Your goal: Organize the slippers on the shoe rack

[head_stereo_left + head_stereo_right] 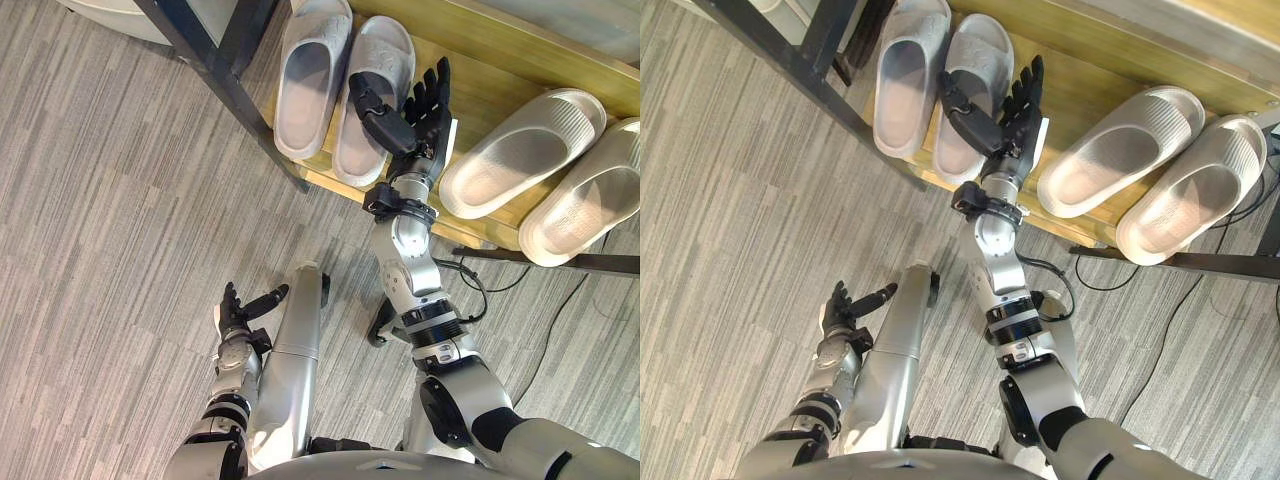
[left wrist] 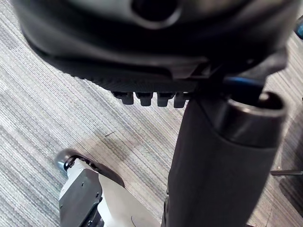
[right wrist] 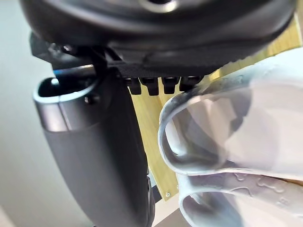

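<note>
right hand: open, fingers straight, holding nothing, above the shoe rack shelf
grey slippers: pair on the shelf just left of that hand; thumb overlaps the nearer one, contact unclear
cream slippers: pair on the shelf to its right, apart; outer one reaches the front edge
free room: bare wood between the pairs
rack leg: black, left of grey pair
left hand: relaxed open, low over carpet

- The pair of pale grey foam slippers was plain, one with faint embossed figures.
- The pair of cream ribbed slippers showed fine ridges.
- The yellow-brown wooden shelf had a black metal frame.
- The grey carpet floor was streaked light and dark.
- The right hand and left hand were black.
</note>
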Robot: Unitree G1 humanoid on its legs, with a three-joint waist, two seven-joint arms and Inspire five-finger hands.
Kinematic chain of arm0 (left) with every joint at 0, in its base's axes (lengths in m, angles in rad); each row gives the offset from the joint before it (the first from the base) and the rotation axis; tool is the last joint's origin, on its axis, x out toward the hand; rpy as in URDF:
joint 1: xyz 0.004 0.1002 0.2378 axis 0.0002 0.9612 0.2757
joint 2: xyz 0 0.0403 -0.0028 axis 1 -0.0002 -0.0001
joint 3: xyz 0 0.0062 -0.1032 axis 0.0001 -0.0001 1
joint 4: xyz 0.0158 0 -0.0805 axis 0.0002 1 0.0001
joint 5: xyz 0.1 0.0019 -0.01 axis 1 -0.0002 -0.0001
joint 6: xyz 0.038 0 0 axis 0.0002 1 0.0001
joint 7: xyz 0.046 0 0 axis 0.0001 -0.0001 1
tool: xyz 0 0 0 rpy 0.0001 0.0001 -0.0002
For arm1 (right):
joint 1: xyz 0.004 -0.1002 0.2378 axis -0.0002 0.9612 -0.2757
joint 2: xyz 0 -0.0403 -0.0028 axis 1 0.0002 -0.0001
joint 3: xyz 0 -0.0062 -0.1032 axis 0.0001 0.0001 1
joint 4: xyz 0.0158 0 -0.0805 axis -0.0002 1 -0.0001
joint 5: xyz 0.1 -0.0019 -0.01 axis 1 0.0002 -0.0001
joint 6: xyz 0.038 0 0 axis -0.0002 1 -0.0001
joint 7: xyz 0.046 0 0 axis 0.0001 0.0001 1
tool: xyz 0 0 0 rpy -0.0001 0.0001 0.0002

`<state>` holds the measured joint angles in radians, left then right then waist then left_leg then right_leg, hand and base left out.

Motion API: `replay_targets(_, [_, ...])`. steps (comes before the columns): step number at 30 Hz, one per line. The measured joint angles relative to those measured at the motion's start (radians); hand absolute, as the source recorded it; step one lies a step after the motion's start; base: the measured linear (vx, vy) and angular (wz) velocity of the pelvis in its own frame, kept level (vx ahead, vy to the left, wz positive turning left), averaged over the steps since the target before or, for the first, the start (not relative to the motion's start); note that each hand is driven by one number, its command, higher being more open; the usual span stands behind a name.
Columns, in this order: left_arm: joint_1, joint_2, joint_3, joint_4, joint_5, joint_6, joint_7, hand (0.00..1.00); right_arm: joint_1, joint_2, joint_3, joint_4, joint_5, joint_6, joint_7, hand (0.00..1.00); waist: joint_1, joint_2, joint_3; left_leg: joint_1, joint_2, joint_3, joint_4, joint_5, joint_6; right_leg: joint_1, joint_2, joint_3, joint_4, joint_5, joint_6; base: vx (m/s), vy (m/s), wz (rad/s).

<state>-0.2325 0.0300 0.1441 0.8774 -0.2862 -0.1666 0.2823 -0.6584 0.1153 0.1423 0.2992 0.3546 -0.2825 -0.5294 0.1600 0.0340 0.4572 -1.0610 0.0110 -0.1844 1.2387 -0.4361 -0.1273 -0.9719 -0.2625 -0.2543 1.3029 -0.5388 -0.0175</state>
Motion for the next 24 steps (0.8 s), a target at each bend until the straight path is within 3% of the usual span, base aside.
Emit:
replay_targets(17, [-0.012, -0.006, 0.0, 0.012, 0.002, 0.003, 0.017, 1.0, 0.004, 0.001, 0.037, 0.02, 0.038, -0.013, -0.016, 1.0, -0.001, 0.011, -0.006, 0.018, 0.003, -0.001, -0.015, 0.006, -0.007, 0.013, 0.002, -0.003, -0.006, 0.0, -0.001, 0.02, -0.005, 0.0])
replay_targets(24, [-0.014, -0.012, 0.0, 0.011, 0.002, 0.002, 0.024, 1.0, 0.095, 0.001, 0.072, -0.041, -0.066, 0.039, -0.02, 1.0, -0.002, 0.016, -0.009, 0.037, 0.007, 0.0, -0.015, 0.006, -0.007, 0.035, 0.005, -0.004, -0.01, 0.0, -0.001, 0.03, -0.009, -0.01])
